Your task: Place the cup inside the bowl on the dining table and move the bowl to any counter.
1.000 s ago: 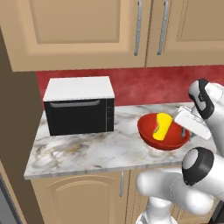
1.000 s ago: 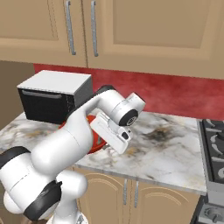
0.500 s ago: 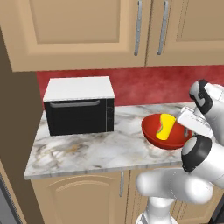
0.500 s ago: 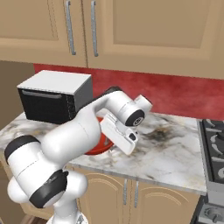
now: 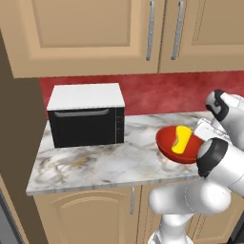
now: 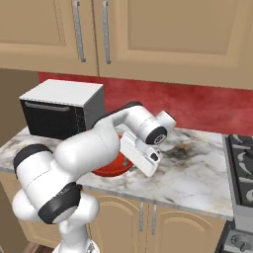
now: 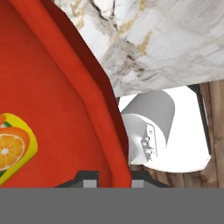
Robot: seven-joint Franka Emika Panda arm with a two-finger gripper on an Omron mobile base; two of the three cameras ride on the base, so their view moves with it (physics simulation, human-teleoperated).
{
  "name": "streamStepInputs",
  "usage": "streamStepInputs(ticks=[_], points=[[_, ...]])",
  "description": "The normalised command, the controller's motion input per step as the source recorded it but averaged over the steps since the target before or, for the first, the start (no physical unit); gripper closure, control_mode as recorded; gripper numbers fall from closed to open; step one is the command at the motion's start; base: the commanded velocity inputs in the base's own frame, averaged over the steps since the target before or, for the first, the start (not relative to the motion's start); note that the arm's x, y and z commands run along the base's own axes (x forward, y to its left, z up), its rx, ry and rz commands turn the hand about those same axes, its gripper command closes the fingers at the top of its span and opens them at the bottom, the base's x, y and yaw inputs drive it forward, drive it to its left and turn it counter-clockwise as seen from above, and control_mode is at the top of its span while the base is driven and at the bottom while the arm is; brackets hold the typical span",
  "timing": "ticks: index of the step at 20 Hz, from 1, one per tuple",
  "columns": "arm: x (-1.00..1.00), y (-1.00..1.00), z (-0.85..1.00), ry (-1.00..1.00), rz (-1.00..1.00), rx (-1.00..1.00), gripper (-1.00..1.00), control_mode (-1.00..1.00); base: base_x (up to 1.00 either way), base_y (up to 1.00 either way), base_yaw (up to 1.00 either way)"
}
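bowl (image 5: 169,145): red, over the counter (image 5: 105,162) just right of the microwave (image 5: 86,121)
cup (image 5: 180,139): yellow, lying inside bowl
gripper (image 7: 113,177): 2 fingers clamped on bowl rim

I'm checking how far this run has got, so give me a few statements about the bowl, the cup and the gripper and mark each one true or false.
1. The cup lies inside the bowl. True.
2. The gripper is closed on the bowl's rim. True: one finger is inside the wall, one outside.
3. The bowl is blue. False: it is red.
4. The microwave stands to the right of the bowl in the left base view. False: it stands to its left.
5. The counter has a marble top. True.
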Motion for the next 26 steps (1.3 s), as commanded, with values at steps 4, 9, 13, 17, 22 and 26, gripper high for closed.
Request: streamStepInputs(ticks=[4,9,13,17,22,26], points=[[0.14,-0.04,-0.32,0.0,0.0,0.0,1.0,-1.0,0.0,0.0,0.0],[0.21,0.0,-0.23,0.0,0.0,-0.01,1.0,-1.0,0.0,0.0,0.0],[0.36,0.0,-0.09,0.0,0.0,0.0,1.0,-1.0,0.0,0.0,0.0],[0.49,0.0,-0.08,0.0,0.0,0.0,1.0,-1.0,0.0,0.0,0.0],[0.47,-0.01,-0.17,0.0,0.0,-0.01,1.0,-1.0,0.0,0.0,0.0],[0.32,-0.04,-0.32,0.0,0.0,-0.01,1.0,-1.0,0.0,0.0,0.0]])
